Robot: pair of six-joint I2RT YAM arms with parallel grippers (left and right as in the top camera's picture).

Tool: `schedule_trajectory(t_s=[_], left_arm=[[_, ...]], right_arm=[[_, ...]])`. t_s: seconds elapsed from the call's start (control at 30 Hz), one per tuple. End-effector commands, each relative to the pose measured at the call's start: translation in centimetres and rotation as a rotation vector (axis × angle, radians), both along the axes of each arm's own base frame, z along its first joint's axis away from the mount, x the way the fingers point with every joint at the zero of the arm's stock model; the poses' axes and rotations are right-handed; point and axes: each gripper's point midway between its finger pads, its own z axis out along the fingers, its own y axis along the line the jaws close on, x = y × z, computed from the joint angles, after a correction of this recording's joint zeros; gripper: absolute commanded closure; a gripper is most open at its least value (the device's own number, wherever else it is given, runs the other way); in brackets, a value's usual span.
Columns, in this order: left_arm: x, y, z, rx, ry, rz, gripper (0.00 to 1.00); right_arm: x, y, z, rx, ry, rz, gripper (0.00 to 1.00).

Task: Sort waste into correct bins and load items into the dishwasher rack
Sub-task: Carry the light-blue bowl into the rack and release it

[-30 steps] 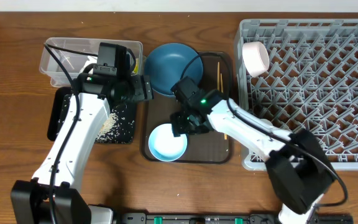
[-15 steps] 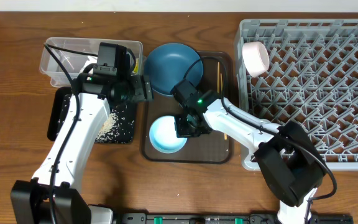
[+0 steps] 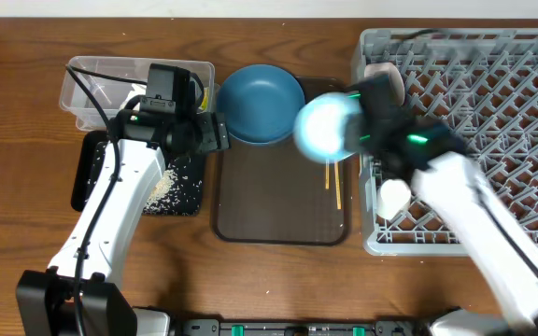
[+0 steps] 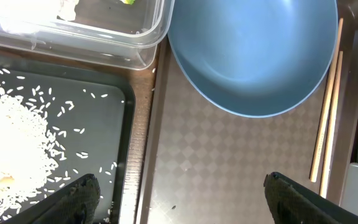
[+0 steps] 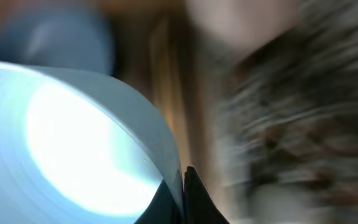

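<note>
1. Light-blue bowl (image 3: 328,128) shows blurred, right of centre in my overhead view. It is over the upper right corner of the brown tray (image 3: 269,205), just beside the left edge of the grey dishwasher rack (image 3: 493,93).
2. My right jaws are closed on its rim, low in the right wrist view.
3. My left jaws stand wide open and hold nothing, above where the brown tray meets the black tray (image 4: 107,146) of rice (image 4: 11,149).
4. Deep blue bowl (image 3: 261,103) and chopsticks (image 3: 330,177) lie on the brown tray.

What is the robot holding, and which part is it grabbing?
The right gripper holds the light blue bowl by its rim, jaws pinched on the edge. The left gripper is open and holds nothing.
</note>
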Motion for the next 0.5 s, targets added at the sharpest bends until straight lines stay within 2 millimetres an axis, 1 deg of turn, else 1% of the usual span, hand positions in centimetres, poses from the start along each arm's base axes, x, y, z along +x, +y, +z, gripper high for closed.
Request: schedule_trajectory(t_s=[0.0,0.03,0.07,0.13,0.2,0.3,0.47], left_arm=[[-0.1,0.3,0.5,0.012,-0.016,0.004,0.13],[-0.1,0.3,0.5,0.012,-0.016,0.004,0.13],[-0.1,0.3,0.5,0.012,-0.016,0.004,0.13],[-0.1,0.3,0.5,0.012,-0.016,0.004,0.13],[-0.1,0.3,0.5,0.012,-0.016,0.004,0.13],[-0.1,0.3,0.5,0.012,-0.016,0.004,0.13],[-0.1,0.3,0.5,0.012,-0.016,0.004,0.13]], right_arm=[[0.0,-7.6,4.6,-0.276,-0.168,-0.232,0.99],[-0.4,-9.3,5.6,-0.343,-0.190,-0.276,0.99],[-0.8,-10.6,6.3,-0.406,-0.197,-0.310,0.99],[-1.5,-12.3,6.8,-0.518,-0.185,-0.345,0.99],[-2.1,-13.5,6.6,-0.652,-0.136,-0.349,0.99],[-2.3,-14.4,5.8,-0.784,-0.068,-0.344,0.99],[-1.0,-14.1,3.3,-0.884,0.027,-0.271,0.99]])
